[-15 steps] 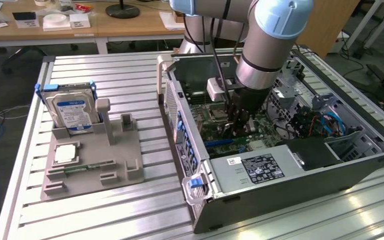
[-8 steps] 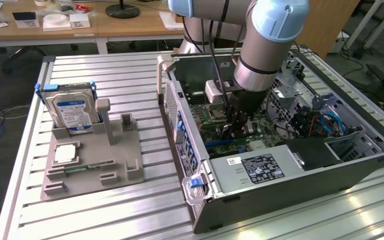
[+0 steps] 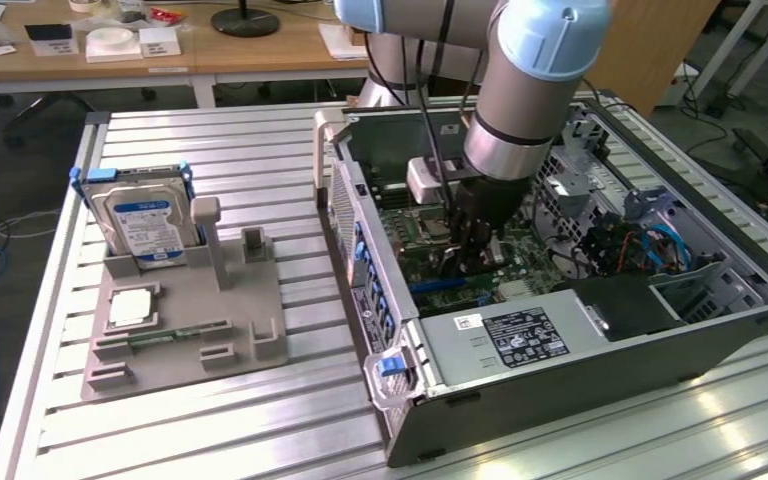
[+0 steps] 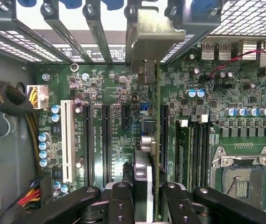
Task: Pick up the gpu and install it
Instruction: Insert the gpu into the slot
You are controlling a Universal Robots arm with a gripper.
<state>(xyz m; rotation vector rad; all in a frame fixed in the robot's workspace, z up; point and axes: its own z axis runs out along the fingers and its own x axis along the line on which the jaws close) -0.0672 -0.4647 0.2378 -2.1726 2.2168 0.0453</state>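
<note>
The claw (image 4: pixel 144 198) is clamped on the thin, flat, stiff gpu card (image 4: pixel 147 140), which looks light and breakable, inside the open grey computer case (image 3: pixel 598 370).

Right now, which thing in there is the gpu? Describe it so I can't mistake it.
Start at the open computer case on the slatted table, then go to the green motherboard inside. The gpu is the thin card standing edge-on over the slots, clamped in the end effector; unlike the fixed slots beside it, it carries a grey metal bracket at its far end.
</note>
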